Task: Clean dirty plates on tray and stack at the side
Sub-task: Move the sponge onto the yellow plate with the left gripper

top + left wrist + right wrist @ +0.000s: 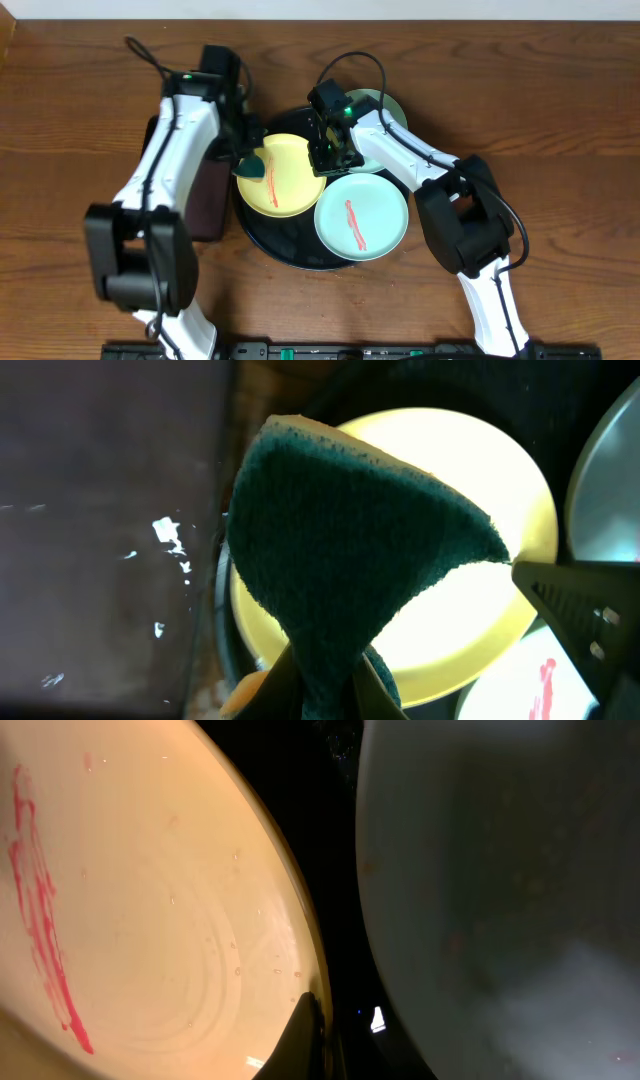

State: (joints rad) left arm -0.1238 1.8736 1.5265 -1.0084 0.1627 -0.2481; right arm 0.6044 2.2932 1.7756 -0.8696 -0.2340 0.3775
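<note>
Yellow plate (285, 182), front mint plate (362, 215), rear mint plate (388, 106) on tray (280, 238).

A green sponge (255, 168) pinched in the left gripper (247, 158), pale yellow plate (290, 185) beneath its jaws, right gripper (335, 156) opposite

A big brown wooden table (560, 110) fills the view. A thin pale strip (320, 8) runs along its far edge.

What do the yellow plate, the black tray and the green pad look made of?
Yellow plate: likely plastic, smooth with a soft sheen.
Black tray: glossy, either plastic or lacquer; I cannot tell which.
Green pad: fuzzy scouring fibre over a pale foam edge, probably a sponge.
</note>
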